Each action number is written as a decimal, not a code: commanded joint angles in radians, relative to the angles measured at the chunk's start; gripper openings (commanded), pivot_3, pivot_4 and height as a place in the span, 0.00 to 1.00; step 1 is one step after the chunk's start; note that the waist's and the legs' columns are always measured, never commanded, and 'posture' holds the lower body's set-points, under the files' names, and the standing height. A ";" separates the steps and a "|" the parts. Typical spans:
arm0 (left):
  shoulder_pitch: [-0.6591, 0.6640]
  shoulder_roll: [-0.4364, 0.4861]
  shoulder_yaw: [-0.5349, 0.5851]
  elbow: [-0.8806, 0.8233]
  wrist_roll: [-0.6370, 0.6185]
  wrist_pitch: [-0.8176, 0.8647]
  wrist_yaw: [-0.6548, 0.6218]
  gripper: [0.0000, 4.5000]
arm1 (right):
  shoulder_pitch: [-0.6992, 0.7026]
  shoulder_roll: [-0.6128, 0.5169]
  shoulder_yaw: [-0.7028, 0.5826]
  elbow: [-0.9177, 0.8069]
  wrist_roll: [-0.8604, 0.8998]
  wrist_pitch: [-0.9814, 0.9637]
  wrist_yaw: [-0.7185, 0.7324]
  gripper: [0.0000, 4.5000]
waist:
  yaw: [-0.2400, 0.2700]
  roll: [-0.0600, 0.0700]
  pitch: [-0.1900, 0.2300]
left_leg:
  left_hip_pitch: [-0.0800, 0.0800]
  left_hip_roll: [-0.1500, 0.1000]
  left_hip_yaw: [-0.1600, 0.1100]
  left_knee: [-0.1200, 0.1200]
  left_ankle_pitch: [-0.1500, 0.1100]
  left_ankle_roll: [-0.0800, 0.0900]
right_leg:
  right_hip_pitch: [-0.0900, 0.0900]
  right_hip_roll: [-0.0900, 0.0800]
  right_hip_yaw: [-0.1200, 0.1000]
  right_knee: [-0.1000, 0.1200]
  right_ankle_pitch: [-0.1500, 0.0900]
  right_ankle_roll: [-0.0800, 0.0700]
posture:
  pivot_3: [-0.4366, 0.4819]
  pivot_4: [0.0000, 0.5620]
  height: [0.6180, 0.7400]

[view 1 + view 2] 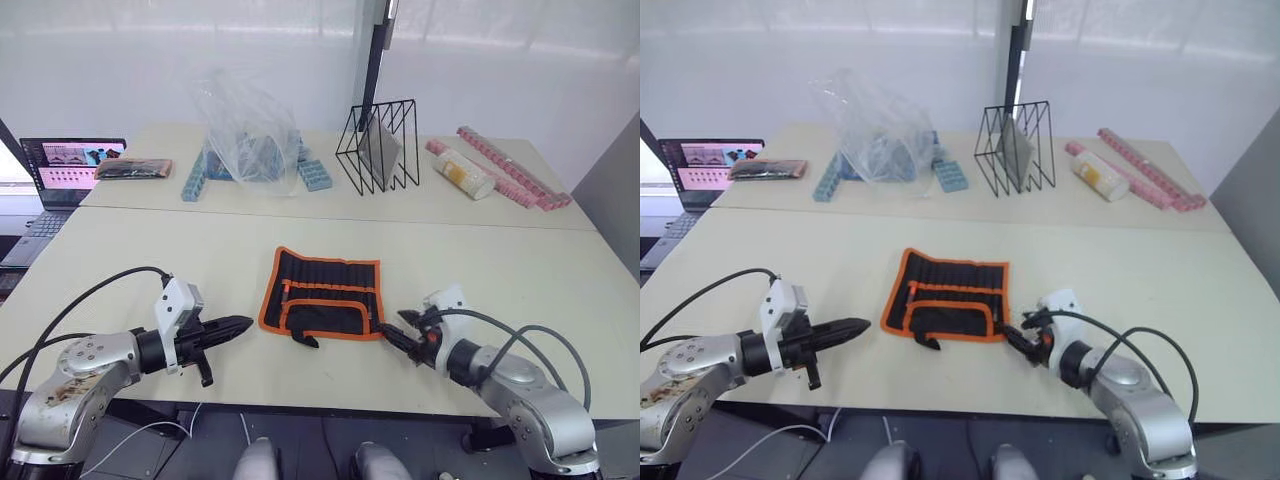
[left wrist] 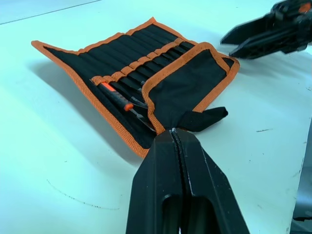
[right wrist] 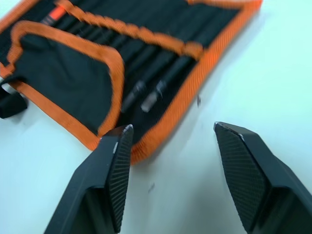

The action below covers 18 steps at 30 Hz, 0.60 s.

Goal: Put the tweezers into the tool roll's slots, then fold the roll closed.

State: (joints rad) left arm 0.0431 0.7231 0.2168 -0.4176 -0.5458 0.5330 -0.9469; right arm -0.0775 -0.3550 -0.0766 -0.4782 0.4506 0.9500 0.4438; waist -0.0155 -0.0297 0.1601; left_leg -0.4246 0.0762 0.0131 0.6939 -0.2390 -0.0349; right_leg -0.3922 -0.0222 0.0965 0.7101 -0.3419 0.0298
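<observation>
Counted 1 roll (image 1: 322,293), 1 strap (image 2: 204,119), 1 orange-handled tool (image 2: 116,96) in the slots (image 2: 141,63). Tweezers: no. unclear. Far table: 1 wire rack (image 1: 378,146), 1 plastic bag (image 1: 249,134), 1 laptop (image 1: 66,168), 1 bottle (image 1: 462,173). 2 grippers (image 1: 238,325) (image 1: 392,333).

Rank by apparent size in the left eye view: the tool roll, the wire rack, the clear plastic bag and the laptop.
Largest to smallest, as they look:
1. tool roll and clear plastic bag: too alike to separate.
2. wire rack.
3. laptop, cut off by the frame edge.
The roll lies nearest the camera, so it looks enlarged.
</observation>
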 commanded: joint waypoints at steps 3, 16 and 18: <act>0.022 0.000 0.004 -0.030 0.005 -0.030 0.021 0.00 | -0.121 0.084 -0.145 0.069 0.204 0.259 -0.037 0.64 | -0.008 0.000 0.000 | 0.001 0.001 0.000 -0.001 0.000 0.000 | 0.000 0.001 0.000 0.000 0.000 0.000 | 0.48 0.27 0.58; 0.025 0.007 -0.004 -0.023 0.012 -0.053 0.018 0.00 | -0.332 0.241 -0.390 0.299 0.350 0.456 -0.175 0.59 | -0.007 0.002 0.001 | -0.001 0.000 0.000 -0.002 0.000 0.000 | -0.002 0.000 0.000 0.000 0.000 0.000 | 0.48 0.27 0.58; 0.023 0.008 -0.004 -0.024 0.012 -0.052 0.018 0.00 | -0.327 0.234 -0.397 0.314 0.347 0.452 -0.184 0.47 | -0.007 0.003 0.002 | -0.002 0.000 0.000 -0.002 0.000 0.000 | -0.003 0.000 0.000 0.000 0.000 0.000 | 0.48 0.27 0.58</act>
State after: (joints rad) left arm 0.0763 0.7203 0.2115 -0.4215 -0.5307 0.5004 -0.9280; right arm -0.4051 -0.1151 -0.4479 -0.1583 0.7812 1.4043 0.2694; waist -0.0223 -0.0270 0.1617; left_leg -0.4264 0.0760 0.0132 0.6920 -0.2391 -0.0349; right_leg -0.3948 -0.0222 0.0966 0.7102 -0.3418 0.0297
